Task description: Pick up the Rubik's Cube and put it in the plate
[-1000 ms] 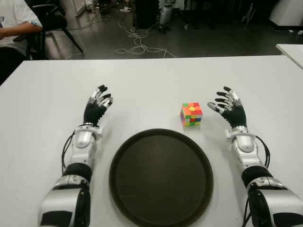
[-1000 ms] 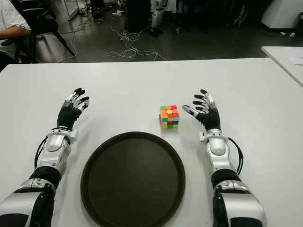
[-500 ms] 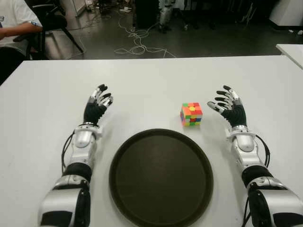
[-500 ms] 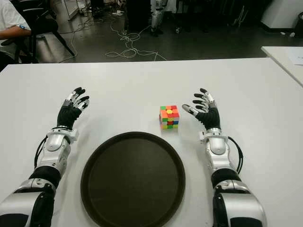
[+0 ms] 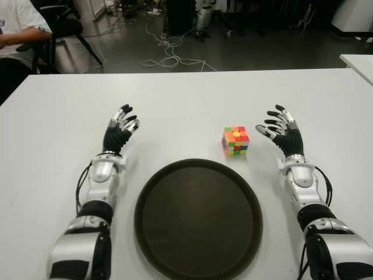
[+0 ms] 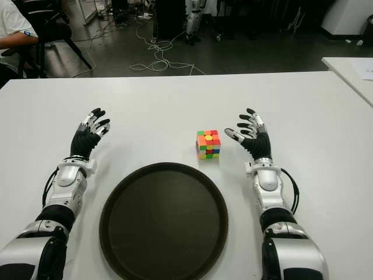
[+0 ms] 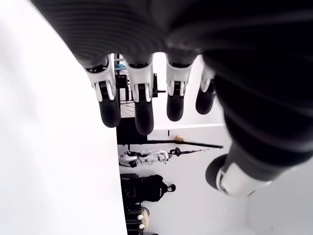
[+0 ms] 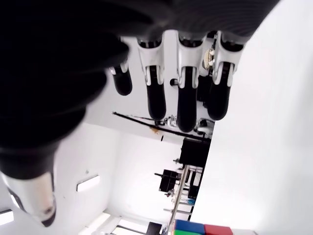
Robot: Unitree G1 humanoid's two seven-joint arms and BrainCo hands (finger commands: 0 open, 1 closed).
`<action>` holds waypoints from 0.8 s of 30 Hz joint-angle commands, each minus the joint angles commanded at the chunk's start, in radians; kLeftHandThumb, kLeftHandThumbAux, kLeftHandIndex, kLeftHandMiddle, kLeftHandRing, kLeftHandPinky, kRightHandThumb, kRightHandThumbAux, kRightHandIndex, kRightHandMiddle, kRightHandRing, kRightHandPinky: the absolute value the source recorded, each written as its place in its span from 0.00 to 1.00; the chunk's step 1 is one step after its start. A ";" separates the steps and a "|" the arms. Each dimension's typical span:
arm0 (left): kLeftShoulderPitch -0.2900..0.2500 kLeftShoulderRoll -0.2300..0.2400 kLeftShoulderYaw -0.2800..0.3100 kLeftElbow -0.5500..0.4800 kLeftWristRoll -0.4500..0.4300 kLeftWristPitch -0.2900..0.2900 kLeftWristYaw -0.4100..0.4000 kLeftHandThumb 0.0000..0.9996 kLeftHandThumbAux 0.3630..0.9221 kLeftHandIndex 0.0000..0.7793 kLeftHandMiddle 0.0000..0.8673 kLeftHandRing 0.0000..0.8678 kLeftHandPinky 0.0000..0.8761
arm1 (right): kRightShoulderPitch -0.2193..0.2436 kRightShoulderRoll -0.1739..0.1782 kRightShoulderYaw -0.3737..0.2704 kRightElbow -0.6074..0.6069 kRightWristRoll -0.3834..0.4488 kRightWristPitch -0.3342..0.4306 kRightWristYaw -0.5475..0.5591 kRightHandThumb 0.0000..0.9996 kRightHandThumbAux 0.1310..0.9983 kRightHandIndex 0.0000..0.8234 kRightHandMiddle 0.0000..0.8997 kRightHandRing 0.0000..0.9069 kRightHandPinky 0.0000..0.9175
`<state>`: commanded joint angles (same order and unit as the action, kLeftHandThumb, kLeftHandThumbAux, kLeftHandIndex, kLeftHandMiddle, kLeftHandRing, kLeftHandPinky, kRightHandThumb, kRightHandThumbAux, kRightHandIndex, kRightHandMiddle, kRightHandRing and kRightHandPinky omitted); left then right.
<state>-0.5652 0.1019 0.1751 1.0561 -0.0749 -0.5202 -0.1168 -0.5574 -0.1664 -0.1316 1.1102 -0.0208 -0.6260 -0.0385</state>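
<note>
The Rubik's Cube (image 5: 235, 141) sits flat on the white table (image 5: 186, 99), scrambled (orange, green, red and yellow squares on top), right of centre. Just nearer the front edge lies the round dark brown plate (image 5: 199, 219), empty.

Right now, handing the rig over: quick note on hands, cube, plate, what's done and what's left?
Left hand: open, holding nothing, over the white table on the left of the plate.
Right hand: open, holding nothing, just right of the Rubik's Cube, with a gap between them.
Rubik's Cube: sits on the table beyond the plate's far right rim, untouched.
Plate: dark and round, near the table's front edge between the two arms, nothing in it.
Done: nothing yet, no grasp made.
Left: close the right hand on the cube, lift it, set it in the plate.
</note>
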 joint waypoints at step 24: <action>0.003 0.000 -0.002 0.002 0.004 -0.018 -0.002 0.37 0.60 0.05 0.12 0.14 0.17 | 0.001 0.001 -0.003 0.003 -0.003 0.002 -0.016 0.02 0.59 0.15 0.25 0.27 0.29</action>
<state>-0.5618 0.1021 0.1727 1.0581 -0.0709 -0.5379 -0.1188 -0.5561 -0.1652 -0.1345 1.1130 -0.0241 -0.6238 -0.0541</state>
